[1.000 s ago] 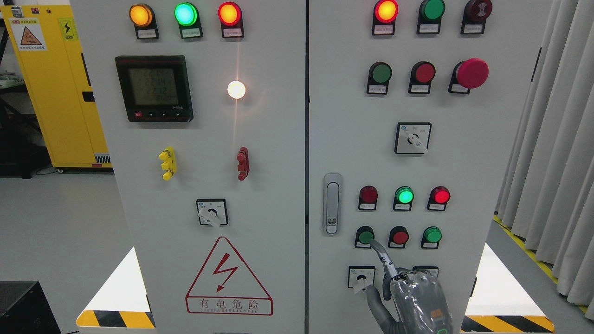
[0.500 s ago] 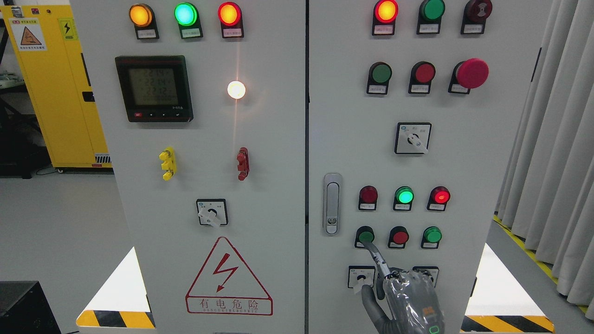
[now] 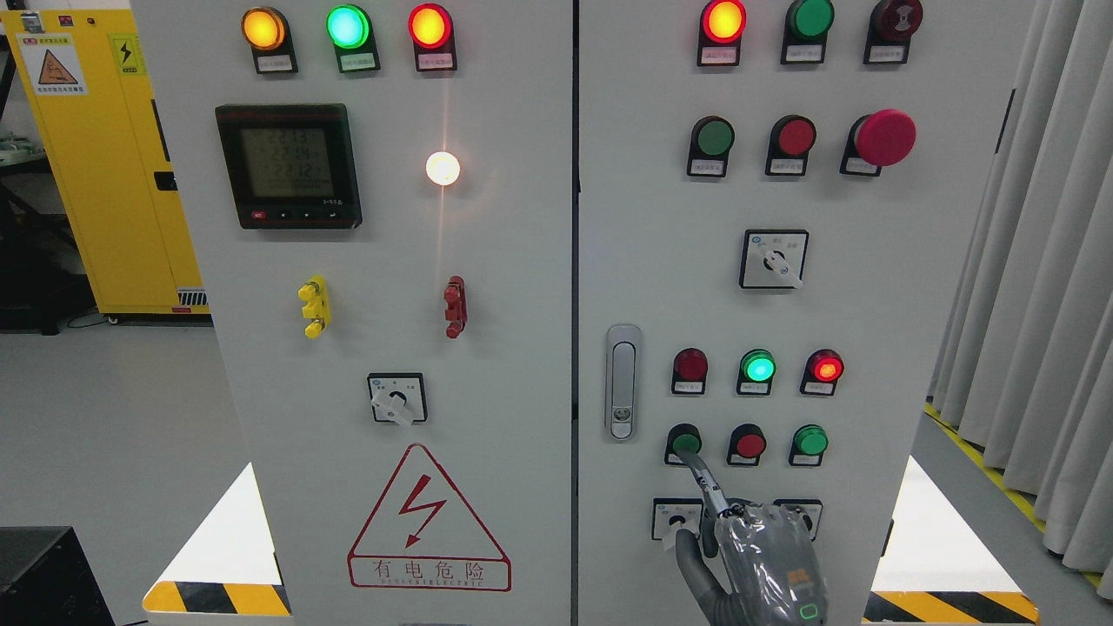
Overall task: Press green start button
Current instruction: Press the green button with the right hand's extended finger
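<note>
Green start button (image 3: pixel 685 443) sits at the lower right of the frame, leftmost in a row of three on the right door of the grey control cabinet (image 3: pixel 869 304), with a red button (image 3: pixel 748 444) and another green button (image 3: pixel 810 440) beside it. One extended finger (image 3: pixel 706 482) of the right hand (image 3: pixel 765 556) reaches up and to the left, its tip touching the button's lower edge; the other fingers are folded in and hold nothing, which keeps them off the neighbouring controls. The arm comes in from the bottom edge right of the middle, so the slanted finger is likely the shortest line from there to the button. The hand covers part of the rotary selector switch (image 3: pixel 676 520) below the row. Above the buttons, three indicator lamps (image 3: pixel 758 368) show dark red, lit green and lit red. A door latch (image 3: pixel 622 382) stands to the left. I judge the press to be under way or just finished. The left hand does not show.
</note>
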